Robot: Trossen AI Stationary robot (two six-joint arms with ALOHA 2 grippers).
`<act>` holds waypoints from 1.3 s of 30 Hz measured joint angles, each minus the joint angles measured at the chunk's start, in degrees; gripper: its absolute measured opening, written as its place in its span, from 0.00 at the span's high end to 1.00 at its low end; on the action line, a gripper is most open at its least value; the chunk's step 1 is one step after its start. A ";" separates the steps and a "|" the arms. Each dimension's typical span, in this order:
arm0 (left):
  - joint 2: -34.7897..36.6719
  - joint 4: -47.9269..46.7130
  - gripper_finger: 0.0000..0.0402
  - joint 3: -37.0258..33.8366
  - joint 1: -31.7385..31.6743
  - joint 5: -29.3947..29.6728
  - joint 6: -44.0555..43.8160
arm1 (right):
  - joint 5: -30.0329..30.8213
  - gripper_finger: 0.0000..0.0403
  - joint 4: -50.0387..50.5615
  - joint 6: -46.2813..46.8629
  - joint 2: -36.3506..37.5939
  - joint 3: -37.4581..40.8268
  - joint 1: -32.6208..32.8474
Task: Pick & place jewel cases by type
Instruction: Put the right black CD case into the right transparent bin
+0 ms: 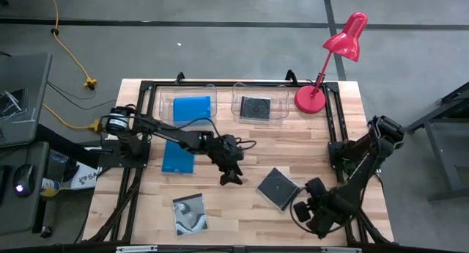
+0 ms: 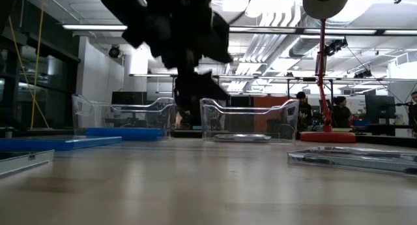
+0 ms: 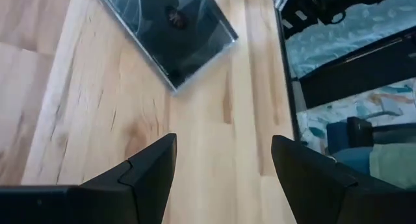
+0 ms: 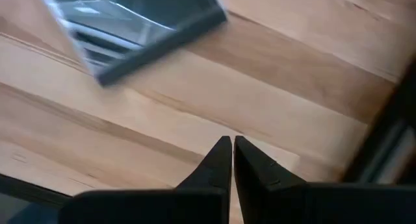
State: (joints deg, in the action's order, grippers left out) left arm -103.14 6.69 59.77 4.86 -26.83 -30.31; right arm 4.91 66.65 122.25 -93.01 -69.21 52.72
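Note:
A black square jewel case (image 1: 278, 187) lies flat on the table right of centre; it also shows in the left wrist view (image 3: 175, 29) and the right wrist view (image 4: 130, 29). My left gripper (image 1: 231, 177) is open and empty above the table, just left of it. My right gripper (image 1: 302, 209) is shut and empty near the front right, close to the case's near right corner. A blue case (image 1: 178, 157) lies flat at the left. A swirl-cover case (image 1: 190, 214) lies at the front. A blue case (image 1: 192, 108) lies in the left tub, a black one (image 1: 256, 107) in the right tub.
Two clear tubs (image 1: 183, 106) (image 1: 261, 105) stand side by side at the far edge. A red desk lamp (image 1: 311, 97) stands at the far right. Black frame rails (image 1: 333, 128) run along the table's sides. People stand in the room behind the table (image 2: 303, 107).

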 joint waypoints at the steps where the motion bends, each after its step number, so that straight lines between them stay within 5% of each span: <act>1: -0.54 -0.05 0.38 -0.05 0.00 -0.62 -0.50 | -0.51 1.00 0.19 0.28 0.00 0.00 0.41; 14: -1.76 3.89 0.38 -0.04 0.00 -3.26 -1.50 | 5.38 1.00 1.96 -1.07 2.48 0.00 2.28; 28: -1.76 3.90 0.38 -0.04 0.02 -2.82 -1.51 | 10.21 1.00 10.27 -4.15 16.42 4.51 3.10; 39: -1.76 3.89 0.38 -0.04 0.02 -3.12 -1.51 | 12.44 1.00 -17.29 -5.88 29.68 26.41 3.57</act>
State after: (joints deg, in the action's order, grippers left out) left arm -104.90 10.57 59.72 4.89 -29.94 -31.81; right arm 17.35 49.36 116.37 -63.33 -42.80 56.29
